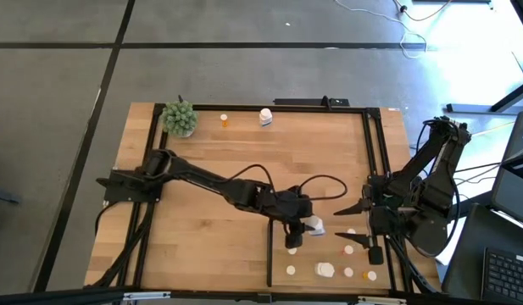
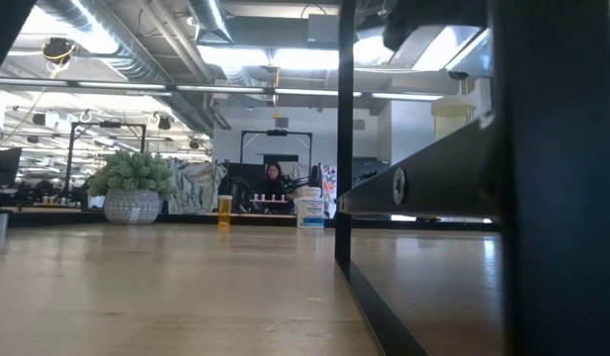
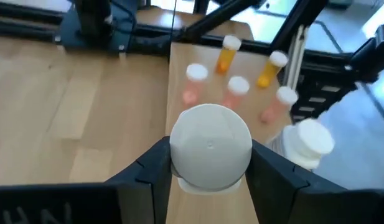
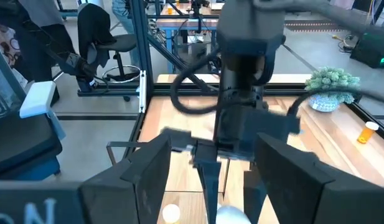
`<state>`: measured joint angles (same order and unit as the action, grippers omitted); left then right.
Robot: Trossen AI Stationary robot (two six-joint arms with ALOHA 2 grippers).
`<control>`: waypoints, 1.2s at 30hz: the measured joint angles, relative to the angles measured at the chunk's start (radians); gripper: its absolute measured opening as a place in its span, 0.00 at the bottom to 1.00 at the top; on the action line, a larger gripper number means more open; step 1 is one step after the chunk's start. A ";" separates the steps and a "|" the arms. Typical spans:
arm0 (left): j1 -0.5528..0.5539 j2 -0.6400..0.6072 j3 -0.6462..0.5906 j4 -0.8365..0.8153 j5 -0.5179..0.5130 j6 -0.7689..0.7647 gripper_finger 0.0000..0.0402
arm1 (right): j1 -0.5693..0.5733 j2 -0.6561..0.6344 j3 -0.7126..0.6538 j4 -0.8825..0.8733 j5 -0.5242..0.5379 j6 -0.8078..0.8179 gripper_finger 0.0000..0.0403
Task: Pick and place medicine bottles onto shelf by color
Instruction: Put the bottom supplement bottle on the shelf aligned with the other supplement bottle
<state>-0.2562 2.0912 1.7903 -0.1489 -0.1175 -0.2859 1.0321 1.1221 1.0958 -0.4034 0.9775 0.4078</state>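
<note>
White, round-capped medicine bottle [image 3: 210, 146] sits clamped between the left gripper's [image 3: 210, 169] fingers.

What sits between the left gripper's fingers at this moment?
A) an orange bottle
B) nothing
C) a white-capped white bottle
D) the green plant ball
C: in the left wrist view the left gripper has its two dark fingers on either side of a round white bottle, with the orange bottles standing apart behind it.
</note>
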 joint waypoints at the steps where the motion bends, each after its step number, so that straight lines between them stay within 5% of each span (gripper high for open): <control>1: 0.000 0.003 0.000 -0.008 -0.006 0.000 0.38 | 0.000 0.000 0.000 0.000 -0.001 0.001 0.57; 36: -0.037 0.049 -0.003 -0.025 -0.004 -0.045 0.39 | 0.000 0.001 0.000 -0.006 -0.002 0.002 0.57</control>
<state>-0.2936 2.1398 1.7874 -0.1737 -0.1215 -0.3309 1.0317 1.1229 1.0958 -0.4096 0.9752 0.4099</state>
